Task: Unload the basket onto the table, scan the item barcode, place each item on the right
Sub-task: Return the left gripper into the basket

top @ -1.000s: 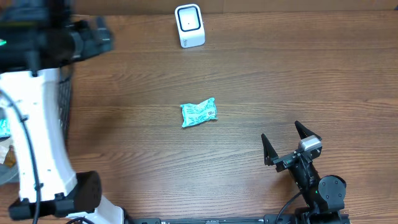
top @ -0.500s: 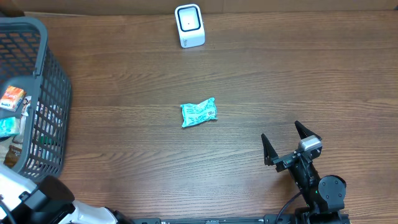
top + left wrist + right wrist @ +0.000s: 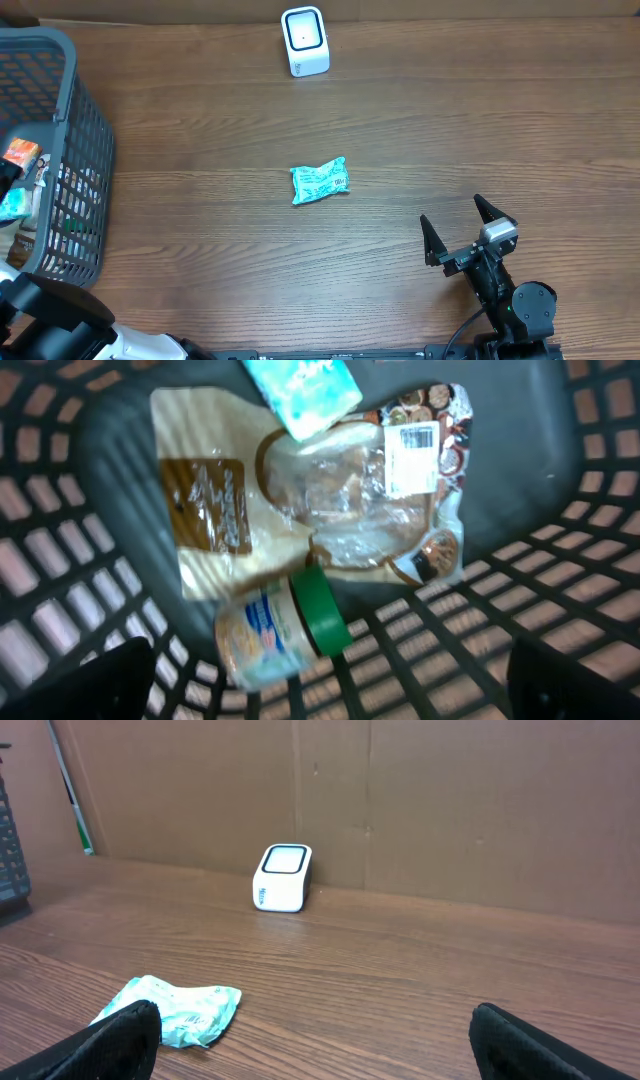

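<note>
A crumpled teal packet lies mid-table, also low left in the right wrist view. The white scanner stands at the far edge. My right gripper rests open near the front right, apart from the packet, with nothing between its fingers. My left gripper hangs open over the inside of the grey basket. Below it lie a green-lidded jar, a clear snack bag with a barcode label, and a teal pack.
The grey mesh basket stands at the table's left edge with several packaged goods inside. The left arm's base shows at the bottom left. A cardboard wall rises behind the scanner.
The left arm has swung down and left to hang over the basket in the overhead view, leaving most of the basket uncovered. The right arm and the teal packet have stayed put.
</note>
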Action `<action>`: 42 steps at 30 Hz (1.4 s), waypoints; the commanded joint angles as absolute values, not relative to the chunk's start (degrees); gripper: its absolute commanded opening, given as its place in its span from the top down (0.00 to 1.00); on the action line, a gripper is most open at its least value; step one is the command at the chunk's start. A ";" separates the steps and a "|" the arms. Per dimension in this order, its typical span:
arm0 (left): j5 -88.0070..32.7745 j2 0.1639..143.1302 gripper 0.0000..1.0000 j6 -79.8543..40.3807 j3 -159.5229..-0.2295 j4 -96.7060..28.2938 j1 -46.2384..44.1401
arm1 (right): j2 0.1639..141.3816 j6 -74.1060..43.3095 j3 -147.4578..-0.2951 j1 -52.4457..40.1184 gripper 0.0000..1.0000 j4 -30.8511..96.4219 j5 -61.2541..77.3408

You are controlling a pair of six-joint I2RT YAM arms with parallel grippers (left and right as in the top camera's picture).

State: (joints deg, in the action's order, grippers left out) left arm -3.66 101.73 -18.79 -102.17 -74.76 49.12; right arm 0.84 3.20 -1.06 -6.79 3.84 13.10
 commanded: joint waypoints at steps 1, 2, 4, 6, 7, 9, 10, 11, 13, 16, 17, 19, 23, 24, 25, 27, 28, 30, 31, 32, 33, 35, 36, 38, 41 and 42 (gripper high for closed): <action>-3.22 101.21 0.04 -11.97 -98.02 -71.57 49.28 | 0.16 3.07 -0.45 -6.72 0.00 3.44 13.13; -3.22 101.25 0.04 -10.22 -96.84 -70.17 49.28 | 0.16 3.05 -0.45 -6.74 0.00 3.44 13.13; -2.96 101.45 0.05 -6.81 -94.11 -67.00 49.28 | 0.16 3.07 -0.45 -6.74 0.00 3.44 13.10; -2.74 101.84 0.11 -4.75 -91.77 -64.01 49.28 | 0.16 3.07 -0.45 -6.74 0.00 3.44 13.13; -2.74 101.89 0.16 -3.70 -90.45 -62.39 49.28 | 0.16 3.07 -0.45 -6.74 0.00 3.44 13.13; -2.35 101.91 0.18 -2.37 -87.68 -58.81 49.21 | 0.16 3.07 -0.45 -6.74 0.00 3.44 13.13; -2.31 101.91 0.18 -1.91 -86.56 -57.17 49.21 | 0.16 3.07 -0.45 -6.72 0.00 3.44 13.13; -2.31 101.91 0.20 -1.15 -85.47 -55.35 49.21 | 0.16 3.07 -0.45 -6.72 0.00 3.44 13.13; -1.28 101.91 0.32 0.62 -83.92 -52.71 49.21 | 0.16 3.07 -0.45 -6.72 0.00 3.44 13.13; 2.85 101.91 0.40 0.95 -82.50 -49.08 49.21 | 0.16 3.07 -0.45 -6.74 0.00 3.44 13.13; 4.16 101.91 0.43 0.97 -82.39 -48.01 49.21 | 0.16 3.07 -0.45 -6.72 0.00 3.44 13.13; 6.04 101.91 0.46 1.30 -82.13 -45.60 49.21 | 0.16 3.07 -0.45 -6.74 0.00 3.44 13.10; 6.59 102.65 0.50 6.35 -82.08 -39.94 49.15 | 0.16 3.07 -0.45 -6.74 0.00 3.44 13.13; 6.59 102.91 0.50 7.79 -82.08 -39.35 49.08 | 0.16 3.07 -0.45 -6.74 0.00 3.44 13.13; 6.59 103.55 0.51 9.98 -82.08 -38.59 48.95 | 0.16 3.07 -0.45 -6.74 0.00 3.44 13.13; 6.61 104.86 0.51 13.85 -82.08 -37.63 48.71 | 0.16 3.07 -0.45 -6.72 0.00 3.44 13.10; 6.59 105.62 0.51 15.03 -82.08 -37.30 48.71 | 0.16 3.07 -0.45 -6.72 0.00 3.44 13.13; 6.61 107.31 0.50 15.46 -82.08 -36.47 48.73 | 0.16 3.07 -0.45 -6.74 0.00 3.44 13.13; 6.59 108.03 0.50 15.44 -82.08 -36.05 48.73 | 0.16 3.07 -0.45 -6.72 0.00 3.44 13.13; 6.57 108.92 0.50 15.46 -82.08 -35.48 48.73 | 0.16 3.07 -0.45 -6.74 0.00 3.44 13.13; 6.59 109.60 0.50 15.46 -82.08 -35.07 48.73 | 0.16 3.07 -0.45 -6.74 0.00 3.44 13.13; 6.61 111.09 0.50 15.49 -82.08 -34.22 48.73 | 0.16 3.07 -0.45 -6.74 0.00 3.44 13.13; 6.61 111.63 0.50 15.49 -82.08 -33.98 48.73 | 0.16 3.07 -0.45 -6.74 0.00 3.44 13.13; 6.59 112.90 0.50 15.51 -82.08 -33.50 48.73 | 0.16 3.07 -0.45 -6.74 0.00 3.44 13.13; 6.55 114.87 0.49 15.64 -82.08 -32.10 48.73 | 0.16 3.07 -0.45 -6.74 0.00 3.44 13.13; 6.31 115.39 0.49 15.94 -82.08 -31.73 48.71 | 0.16 3.07 -0.45 -6.74 0.00 3.44 13.10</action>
State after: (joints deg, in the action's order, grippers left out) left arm 6.26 113.25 14.17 -82.52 -32.53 49.12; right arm 0.84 3.20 -1.06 -6.79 3.84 13.10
